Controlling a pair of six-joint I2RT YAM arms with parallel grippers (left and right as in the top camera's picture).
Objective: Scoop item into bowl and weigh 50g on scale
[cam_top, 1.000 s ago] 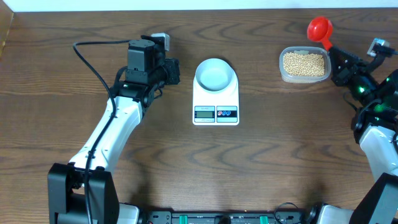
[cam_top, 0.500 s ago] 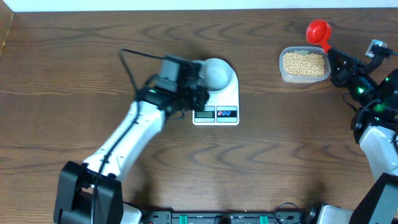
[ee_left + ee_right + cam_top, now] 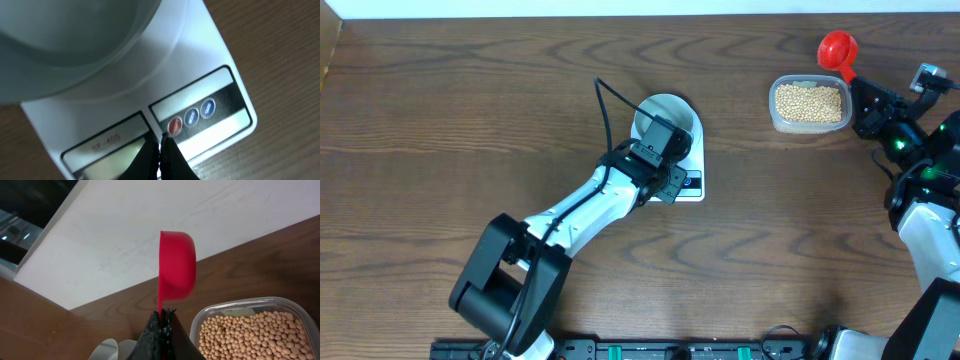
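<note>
The table (image 3: 420, 120) is wide and the work is spread over it. The left arm (image 3: 580, 205) reaches from the near left across the near part of the scale (image 3: 190, 55) in the middle. A small lean could push the scale sideways or knock the bowl (image 3: 672, 108), which sits, seemingly empty, on its far half. The tub (image 3: 249, 302) stands at the far right, well apart from the bowl, so each load travels far. The right gripper (image 3: 162, 316) pinches the handle of the red scoop (image 3: 176, 265), empty and raised just past the tub's far edge; a loose pinch may let it turn. The left gripper (image 3: 160, 145) has its fingers pressed together, just beside the red button (image 3: 174, 127); whether it touches I cannot tell. If it slips to a blue button (image 3: 191, 117), the reading could be false. The beans (image 3: 809, 101), all in the tub, are round and would roll away if spilled.
</note>
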